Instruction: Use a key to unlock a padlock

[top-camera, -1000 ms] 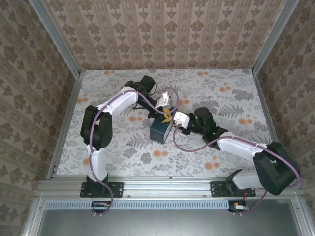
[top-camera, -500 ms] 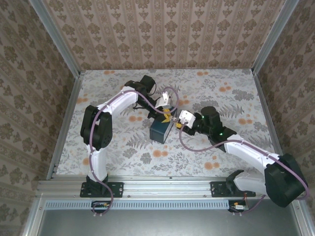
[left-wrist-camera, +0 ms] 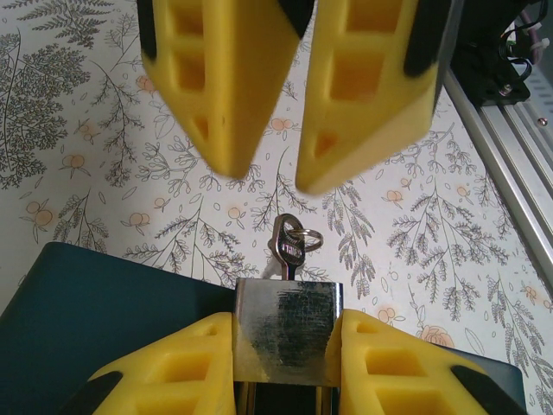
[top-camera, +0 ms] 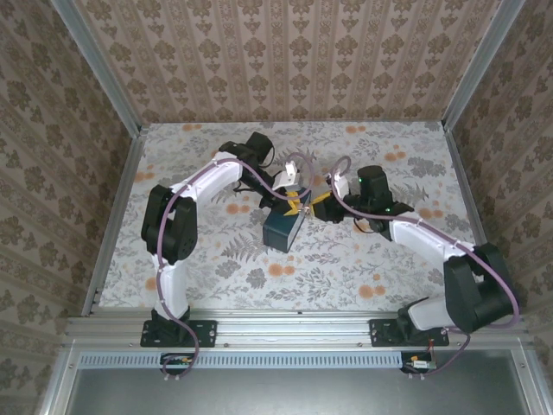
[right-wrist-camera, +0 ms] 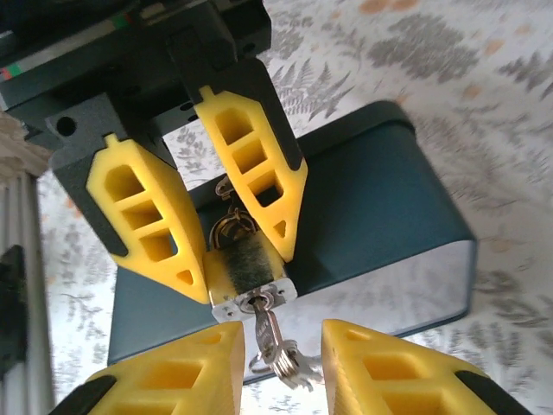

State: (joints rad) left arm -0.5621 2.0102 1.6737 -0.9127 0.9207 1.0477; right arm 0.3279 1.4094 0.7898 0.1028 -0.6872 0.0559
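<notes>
Yellow plastic fingers (left-wrist-camera: pixel 173 380) of the left gripper (left-wrist-camera: pixel 285 346) are clamped on the small silver-coloured metal padlock (left-wrist-camera: pixel 285 328), one on each flank. They hold it over the dark blue rectangular box (right-wrist-camera: pixel 371 199), which lies on the fern-patterned table (top-camera: pixel 389 156). A small silver key (left-wrist-camera: pixel 288 245) with a wire ring sits in the padlock's keyhole. The right gripper (right-wrist-camera: pixel 283 333) is spread open, its fingertips just short of the key.

Blue box (left-wrist-camera: pixel 104 320) under padlock (left-wrist-camera: pixel 285 333) — open table (left-wrist-camera: pixel 86 130)
</notes>
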